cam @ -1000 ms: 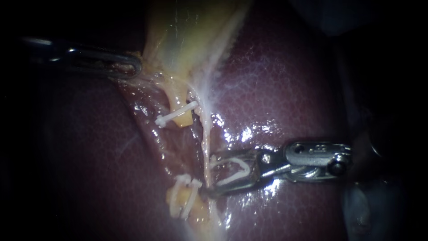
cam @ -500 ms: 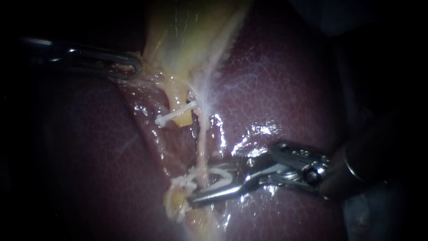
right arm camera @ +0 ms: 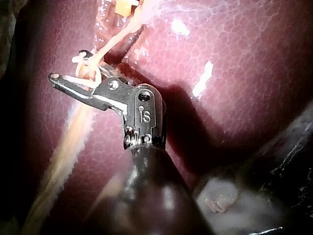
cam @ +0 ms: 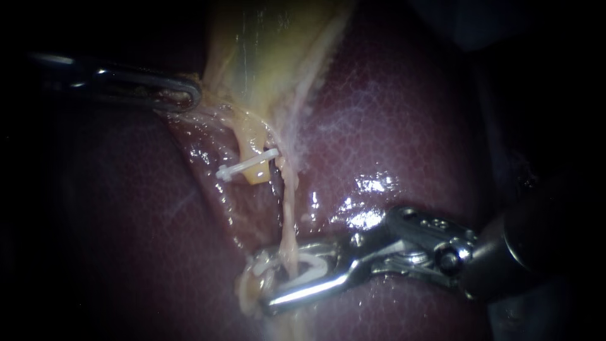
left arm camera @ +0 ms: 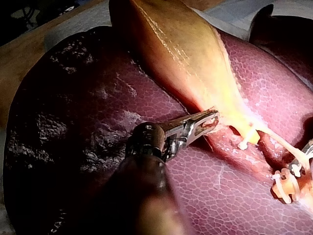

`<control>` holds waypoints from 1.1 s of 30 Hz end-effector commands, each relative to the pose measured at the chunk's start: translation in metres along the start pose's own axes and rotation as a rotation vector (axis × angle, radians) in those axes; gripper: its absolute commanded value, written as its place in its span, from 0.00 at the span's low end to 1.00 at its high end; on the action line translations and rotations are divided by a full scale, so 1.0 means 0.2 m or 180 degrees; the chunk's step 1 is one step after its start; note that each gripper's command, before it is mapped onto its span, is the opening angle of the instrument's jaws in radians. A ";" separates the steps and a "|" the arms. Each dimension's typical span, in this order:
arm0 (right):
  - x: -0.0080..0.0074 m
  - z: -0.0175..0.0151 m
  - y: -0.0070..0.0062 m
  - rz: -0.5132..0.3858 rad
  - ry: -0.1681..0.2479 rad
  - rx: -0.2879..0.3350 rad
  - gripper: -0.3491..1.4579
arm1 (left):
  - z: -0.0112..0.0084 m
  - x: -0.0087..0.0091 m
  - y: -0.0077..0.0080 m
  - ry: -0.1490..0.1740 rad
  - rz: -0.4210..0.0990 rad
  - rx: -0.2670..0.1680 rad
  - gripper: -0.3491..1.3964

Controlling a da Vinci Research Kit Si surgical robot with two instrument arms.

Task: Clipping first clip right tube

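Observation:
The yellow gallbladder (cam: 265,50) lies on the dark red liver (cam: 391,126). My left instrument (cam: 183,95) is shut on tissue at the gallbladder's lower edge, as the left wrist view also shows of this left instrument (left arm camera: 208,120). From the gallbladder a thin pale right tube (cam: 289,215) runs down. My right instrument (cam: 271,281) holds a white clip (cam: 309,265) between its jaws, which stand apart astride the tube. In the right wrist view the tube (right arm camera: 117,36) passes into the right instrument (right arm camera: 73,68) and its clip (right arm camera: 83,73).
A short yellow stump to the left carries a closed white clip (cam: 243,166). More white clips (cam: 255,271) sit on a lower yellow stump, just beyond the right instrument's jaw tips; the left wrist view shows these clips (left arm camera: 281,186). Wet glare shines on the liver.
My right instrument has moved left and down across the tube, so the clip in its jaws now sits around the tube. The left instrument has held still.

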 end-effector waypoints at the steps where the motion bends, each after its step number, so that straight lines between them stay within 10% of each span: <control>1: 0.000 0.000 0.000 -0.0002 -0.0002 0.0000 0.45 | 0.000 0.000 0.000 0.0000 0.0000 0.0002 0.00; 33: -0.003 -0.004 0.001 0.0002 -0.0088 0.0076 0.00 | 0.000 0.000 0.000 0.0000 0.0000 0.0002 0.00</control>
